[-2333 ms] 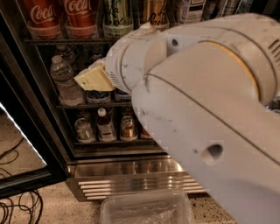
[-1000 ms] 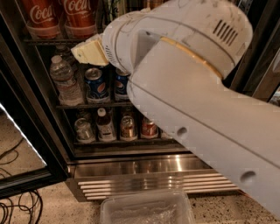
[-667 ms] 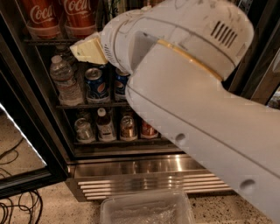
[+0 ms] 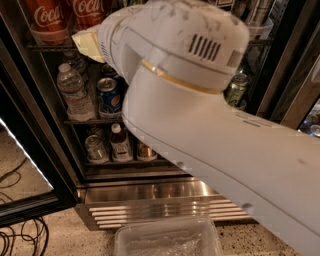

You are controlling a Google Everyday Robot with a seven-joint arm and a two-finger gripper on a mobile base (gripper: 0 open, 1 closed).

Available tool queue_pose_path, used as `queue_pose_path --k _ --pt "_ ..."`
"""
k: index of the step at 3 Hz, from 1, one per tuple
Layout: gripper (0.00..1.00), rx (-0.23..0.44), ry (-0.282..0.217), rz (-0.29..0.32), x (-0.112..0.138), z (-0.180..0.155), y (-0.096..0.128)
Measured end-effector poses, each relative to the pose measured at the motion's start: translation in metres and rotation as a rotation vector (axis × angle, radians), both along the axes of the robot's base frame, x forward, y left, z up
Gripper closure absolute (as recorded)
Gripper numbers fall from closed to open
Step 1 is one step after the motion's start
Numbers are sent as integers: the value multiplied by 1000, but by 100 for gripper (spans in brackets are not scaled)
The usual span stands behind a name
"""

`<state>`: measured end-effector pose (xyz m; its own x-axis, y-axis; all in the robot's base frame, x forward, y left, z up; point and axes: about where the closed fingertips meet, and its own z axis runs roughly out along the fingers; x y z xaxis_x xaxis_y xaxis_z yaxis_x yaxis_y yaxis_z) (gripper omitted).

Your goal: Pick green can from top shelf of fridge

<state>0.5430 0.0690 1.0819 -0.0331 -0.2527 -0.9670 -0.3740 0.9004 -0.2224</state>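
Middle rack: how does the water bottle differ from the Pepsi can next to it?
The water bottle is clear plastic with a white cap; the Pepsi can is blue metal with a silver top. The water bottle stands taller than the Pepsi can. Both are upright on the same rack. The claw sits above them, level with the top shelf.

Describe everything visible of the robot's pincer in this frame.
Only a pale yellow, wedge-shaped part of the pincer shows, jutting from the round wrist housing of the white arm. It is level with the front edge of the top shelf, just below the red Coca-Cola cans. The arm hides the rest, so any contact cannot be told.
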Motion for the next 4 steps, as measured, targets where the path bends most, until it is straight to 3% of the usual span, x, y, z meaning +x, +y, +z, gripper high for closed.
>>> queue_pose_path --k 1,2,3,4 --pt "13 68 13 -4 14 -13 20" --pt "12 106 17 -48 28 -35 30" --pt "12 57 -46 -114 43 -47 27" --pt "14 -6 -176 -173 50 -29 23"
